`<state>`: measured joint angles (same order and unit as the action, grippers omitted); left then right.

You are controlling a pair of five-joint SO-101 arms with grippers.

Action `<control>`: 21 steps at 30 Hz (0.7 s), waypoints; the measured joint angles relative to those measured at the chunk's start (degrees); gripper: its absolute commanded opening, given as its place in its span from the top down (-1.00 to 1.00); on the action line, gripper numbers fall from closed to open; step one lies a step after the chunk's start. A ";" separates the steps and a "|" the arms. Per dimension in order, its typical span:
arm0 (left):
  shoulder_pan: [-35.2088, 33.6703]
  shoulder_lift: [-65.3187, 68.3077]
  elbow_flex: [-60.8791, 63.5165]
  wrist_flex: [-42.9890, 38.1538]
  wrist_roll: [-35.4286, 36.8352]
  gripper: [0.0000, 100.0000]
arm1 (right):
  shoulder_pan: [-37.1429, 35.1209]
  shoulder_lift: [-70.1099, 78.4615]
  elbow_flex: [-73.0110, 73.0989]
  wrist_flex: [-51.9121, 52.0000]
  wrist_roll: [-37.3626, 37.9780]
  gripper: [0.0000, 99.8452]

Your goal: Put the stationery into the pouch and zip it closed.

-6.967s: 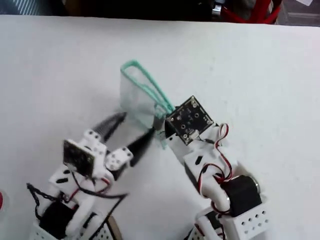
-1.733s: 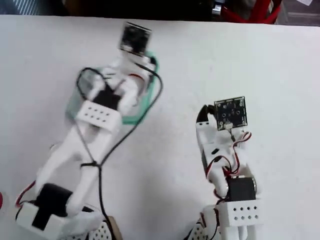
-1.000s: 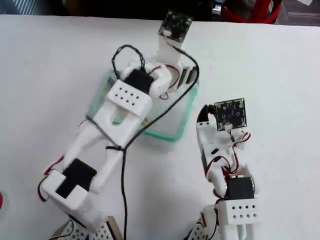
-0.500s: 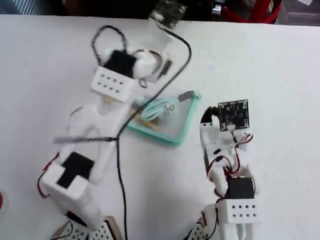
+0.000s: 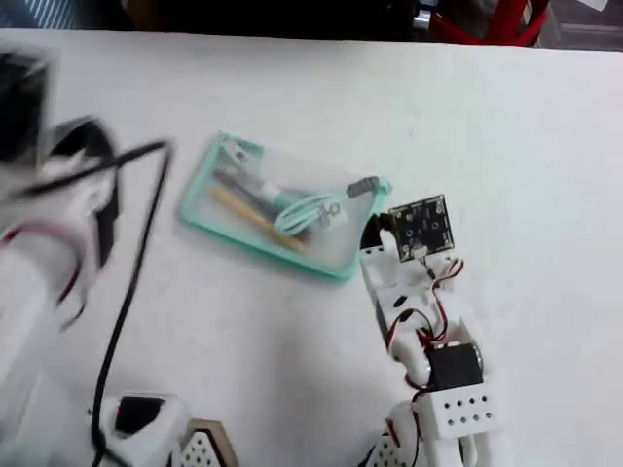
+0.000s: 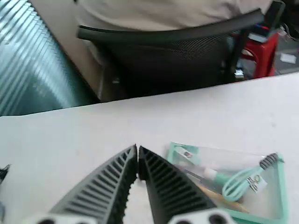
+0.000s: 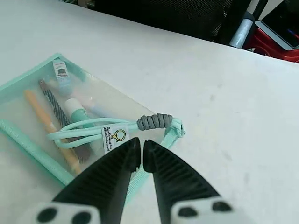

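Pouch flat on table, stationery inside.
I read right pincer together, empty, pouch just ahead of its tips; left pincer together too — pouch farther off.

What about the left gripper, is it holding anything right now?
No, the left gripper is shut on nothing, over the table and apart from the pouch.

Lighting: bright, even; table washed near-white. Shadows: faint, soft beneath pouch. Blur: left arm smeared at 9 o'clock, high view. Room dim at 12 o'clock.
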<state>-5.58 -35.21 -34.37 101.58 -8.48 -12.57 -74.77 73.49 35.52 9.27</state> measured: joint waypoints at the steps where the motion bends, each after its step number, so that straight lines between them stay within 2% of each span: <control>1: -2.55 -3.25 2.37 0.00 0.00 0.95 | 0.00 0.00 -1.41 1.14 0.00 0.96; 5: -10.02 -14.68 14.42 -2.46 0.00 0.95 | 1.32 0.00 -10.64 7.74 0.00 0.96; 9: -12.75 -25.32 29.19 -12.40 0.00 0.95 | 1.23 -1.14 -23.47 14.86 -0.09 0.96; 13: -12.92 -36.04 44.66 -28.66 0.26 0.95 | 1.32 -6.51 -35.69 15.38 -0.09 0.96; 16: -12.92 -44.48 56.18 -44.04 0.26 0.95 | 1.32 -11.34 -42.46 13.54 -0.09 0.96; 21: -12.92 -59.16 73.41 -69.89 0.26 0.95 | 1.32 -17.67 -45.98 11.60 -0.09 0.96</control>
<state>-18.51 -94.37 39.03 31.69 -8.22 -11.25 -92.44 27.52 47.12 9.19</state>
